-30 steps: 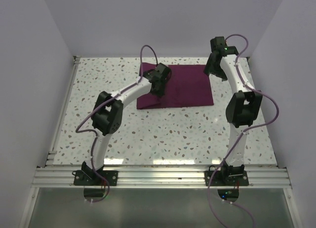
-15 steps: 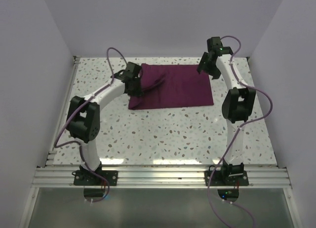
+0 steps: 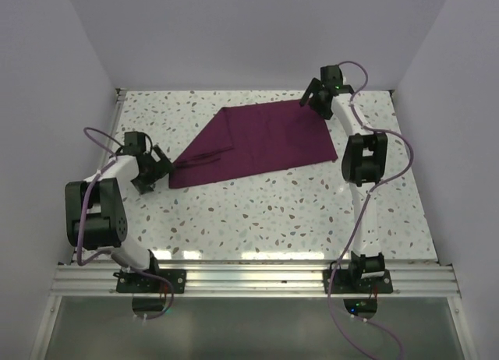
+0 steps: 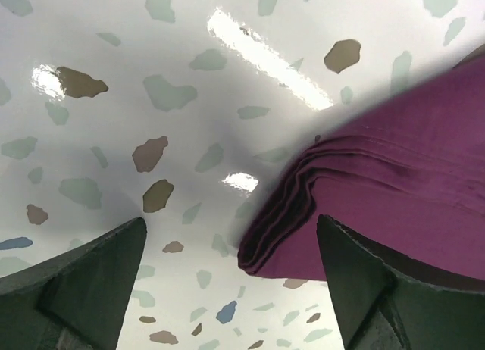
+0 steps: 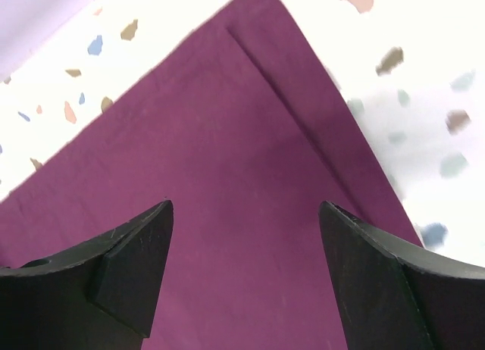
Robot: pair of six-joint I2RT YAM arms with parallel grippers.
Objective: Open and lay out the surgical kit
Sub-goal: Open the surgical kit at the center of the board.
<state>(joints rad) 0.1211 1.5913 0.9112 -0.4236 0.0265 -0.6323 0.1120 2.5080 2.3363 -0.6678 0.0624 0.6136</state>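
Well, the dark purple cloth wrap (image 3: 265, 142) lies on the speckled table (image 3: 273, 216), toward its far side. It is flat across its right part and tapers to a bunched, folded point at the near left. The left gripper (image 3: 158, 171) sits low just beside that point. Seen from its wrist, the fingers stand wide apart, with the folded corner lying between them, closer to the right one and not pinched. The right gripper (image 3: 310, 100) hangs over the cloth's far right corner. Its fingers are spread too, with only flat fabric beneath.
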